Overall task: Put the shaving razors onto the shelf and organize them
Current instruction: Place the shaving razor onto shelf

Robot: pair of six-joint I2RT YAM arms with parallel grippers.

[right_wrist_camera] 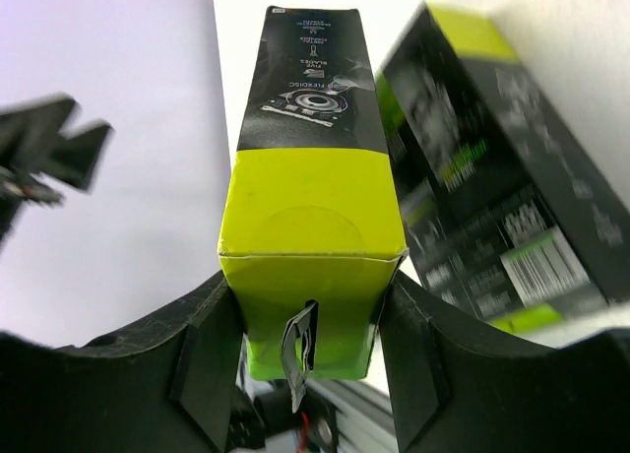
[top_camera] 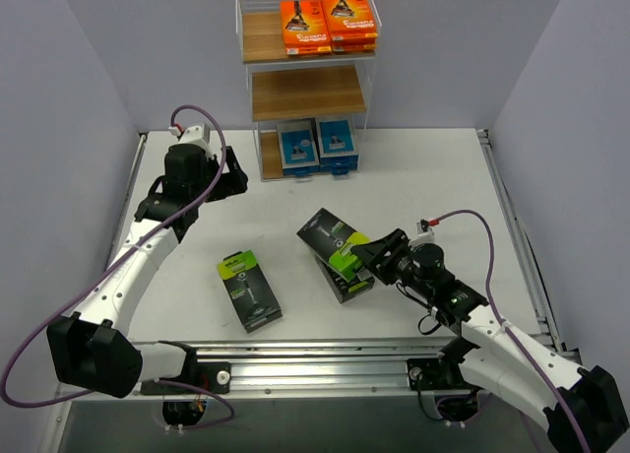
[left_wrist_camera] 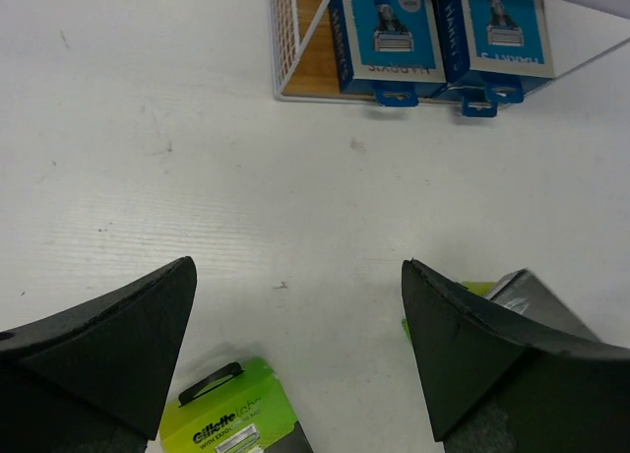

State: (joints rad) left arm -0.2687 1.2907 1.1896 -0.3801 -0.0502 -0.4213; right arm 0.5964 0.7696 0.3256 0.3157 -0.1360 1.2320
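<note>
Razor placement, partly done. Right gripper clenched on the lime-green end of a black razor pack, right of centre on the worktop; the pack's long axis runs out from the gripper toward the far left. Shelf stands far and slightly left of it, with orange packs on the top tier and blue packs on the bottom. Left gripper spread wide, holding nothing, near the shelf's left foot. A second pack lies beneath the held one; a third pack lies nearer the left arm
</note>
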